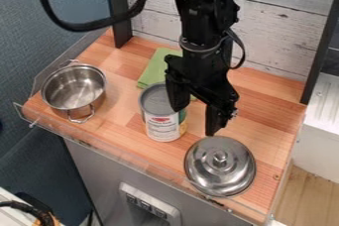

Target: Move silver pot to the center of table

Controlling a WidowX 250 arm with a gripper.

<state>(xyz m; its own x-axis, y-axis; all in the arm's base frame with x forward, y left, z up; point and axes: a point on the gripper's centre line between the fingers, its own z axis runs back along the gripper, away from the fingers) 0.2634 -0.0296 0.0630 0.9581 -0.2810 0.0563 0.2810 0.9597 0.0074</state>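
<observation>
The silver pot (74, 89) stands upright at the left end of the wooden table (271, 136), with its handles toward the back and front. It holds nothing that I can see. My gripper (195, 121) hangs down over the middle of the table, well to the right of the pot. Its two fingers are spread apart, one by the can's upper right edge and the other farther right, above the lid. Nothing is held between them.
A can (161, 121) with a white label stands mid-table, close to my left finger. A silver lid (220, 164) lies at the front right. Behind the can is a green cloth (155, 69). A clear low rail (119, 154) borders the front edge.
</observation>
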